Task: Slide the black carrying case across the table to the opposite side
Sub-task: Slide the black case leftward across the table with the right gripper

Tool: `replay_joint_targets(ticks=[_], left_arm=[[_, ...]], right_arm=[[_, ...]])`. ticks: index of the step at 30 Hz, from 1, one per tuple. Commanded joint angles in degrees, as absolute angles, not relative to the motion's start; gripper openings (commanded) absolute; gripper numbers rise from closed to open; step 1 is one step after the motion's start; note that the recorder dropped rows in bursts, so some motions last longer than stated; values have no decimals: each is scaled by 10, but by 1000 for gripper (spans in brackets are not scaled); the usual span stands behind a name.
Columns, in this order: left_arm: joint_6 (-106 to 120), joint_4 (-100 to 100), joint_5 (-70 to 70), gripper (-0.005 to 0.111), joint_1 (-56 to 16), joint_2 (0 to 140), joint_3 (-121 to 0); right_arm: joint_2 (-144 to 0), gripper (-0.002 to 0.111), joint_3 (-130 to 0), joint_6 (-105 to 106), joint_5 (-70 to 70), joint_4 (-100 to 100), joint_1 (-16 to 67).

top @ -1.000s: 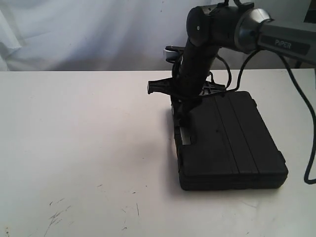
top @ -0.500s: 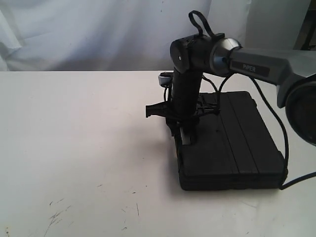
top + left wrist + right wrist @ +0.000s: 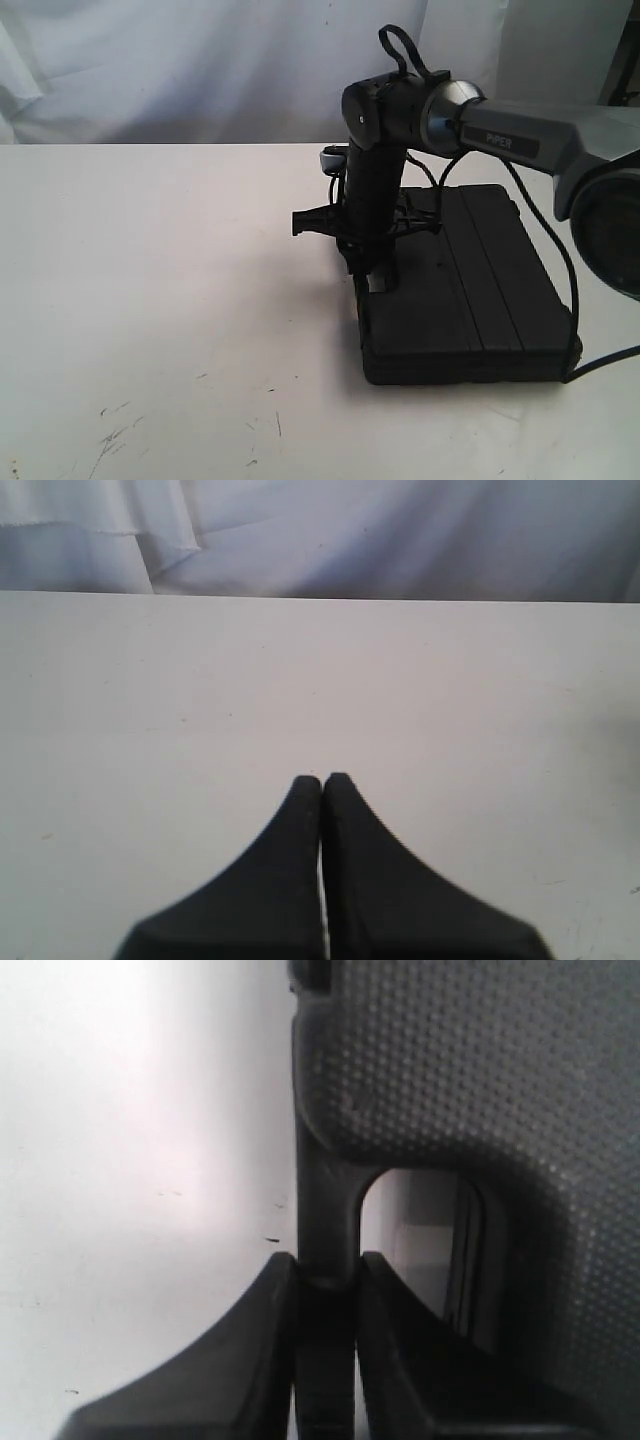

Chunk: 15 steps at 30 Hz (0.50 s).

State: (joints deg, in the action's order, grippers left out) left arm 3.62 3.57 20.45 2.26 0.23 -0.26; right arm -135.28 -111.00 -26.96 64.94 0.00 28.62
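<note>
One narrow pinch by the right gripper (image 3: 326, 1278) on the handle (image 3: 326, 1195) of the black carrying case (image 3: 470, 290), lying flat on the table (image 3: 150, 280) under that gripper, could slip or swivel the case once dragged, while the left gripper (image 3: 322, 782) sits pressed together, holding nothing.

White counter (image 3: 150, 300), flat and matte, fills most of exterior view. Cluster of thin dark scratch marks (image 3: 115, 435) sits at front left, with a few short ones toward front centre, near the front-left corner of the case. Black carrying case (image 3: 470, 300) lies flat on counter, right of centre, lid up, grooves running front to back, handle (image 3: 325, 1210) side facing left. Soft shadow on counter along case's left edge. Right wrist view: white counter shows through handle opening, tiny dark flecks (image 3: 272, 1239) on counter just beside handle.
</note>
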Motion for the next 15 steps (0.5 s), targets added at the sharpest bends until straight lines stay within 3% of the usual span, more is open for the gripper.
replay_joint_targets(ticks=[1,15], left_arm=[[34,37,195,0,23,0,0],[34,37,195,0,23,0,0]], right_arm=[[-1349,5,-1120,-267,632,5,295],[-1349,3,-1120,-307,559,77,330]])
